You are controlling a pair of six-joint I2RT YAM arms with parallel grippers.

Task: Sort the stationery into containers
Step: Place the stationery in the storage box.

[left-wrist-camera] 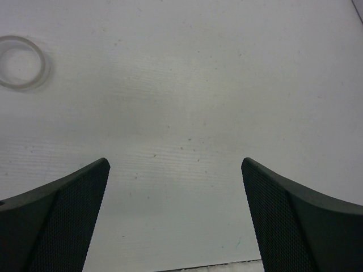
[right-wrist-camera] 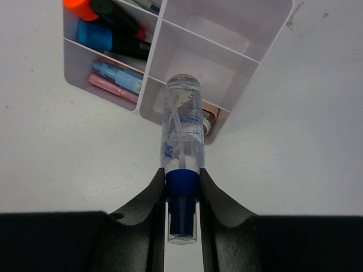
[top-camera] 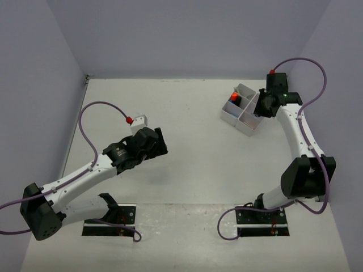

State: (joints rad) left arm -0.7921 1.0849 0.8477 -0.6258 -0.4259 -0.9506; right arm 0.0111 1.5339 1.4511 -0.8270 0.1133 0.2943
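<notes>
My right gripper (right-wrist-camera: pixel 182 175) is shut on the blue collar of a clear bottle (right-wrist-camera: pixel 182 113) with a clear cap. The bottle's far end hangs over the near corner of the white six-compartment tray (right-wrist-camera: pixel 210 48). One compartment holds black highlighters with an orange cap (right-wrist-camera: pixel 79 7) and a blue cap (right-wrist-camera: pixel 93 35); the one beside it holds a blue pen (right-wrist-camera: pixel 120 77) and a pink pen (right-wrist-camera: pixel 110 89). My left gripper (left-wrist-camera: pixel 174 164) stands open over bare table, with a clear tape roll (left-wrist-camera: pixel 42 67) lying farther off to its left.
The tray (top-camera: pixel 241 110) stands at the table's far right, with my right gripper (top-camera: pixel 262 105) at its right side. My left gripper (top-camera: pixel 159 141) hovers mid-left. A small pinkish item (right-wrist-camera: pixel 211 116) peeks out below the bottle in the tray's near compartment.
</notes>
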